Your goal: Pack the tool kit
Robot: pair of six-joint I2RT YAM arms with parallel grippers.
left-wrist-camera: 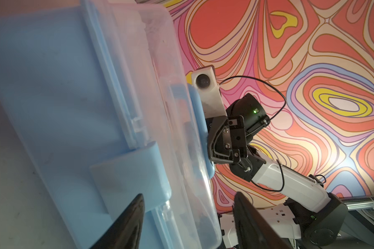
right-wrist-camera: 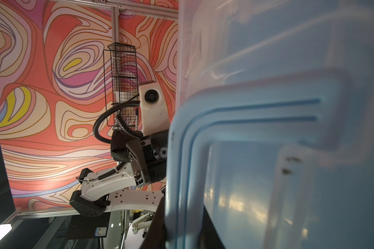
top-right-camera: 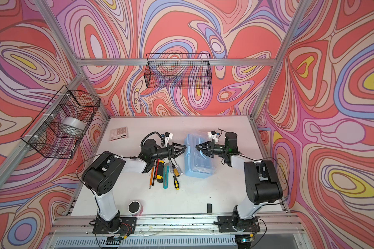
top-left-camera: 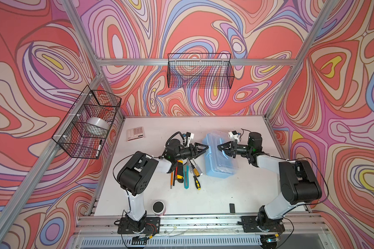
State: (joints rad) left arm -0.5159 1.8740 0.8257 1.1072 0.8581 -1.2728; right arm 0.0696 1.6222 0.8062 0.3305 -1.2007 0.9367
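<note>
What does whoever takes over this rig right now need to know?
Left gripper: open, at the blue latch on the side of the tool case.
Right gripper: shut on the blue handle.
The case sits on the table, clear lid down.
Yellow-black utility knife, teal utility knife and screwdrivers lie loose beside it.
Done: nothing visibly packed.
Left: open lid, load tools, close.

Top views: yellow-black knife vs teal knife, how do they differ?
The yellow-black knife is short and thick; the teal knife is longer and slimmer. The teal knife's near end reaches further toward the front edge of the table than the yellow-black knife's. Both lie flat on the table, side by side, outside the blue case.
</note>
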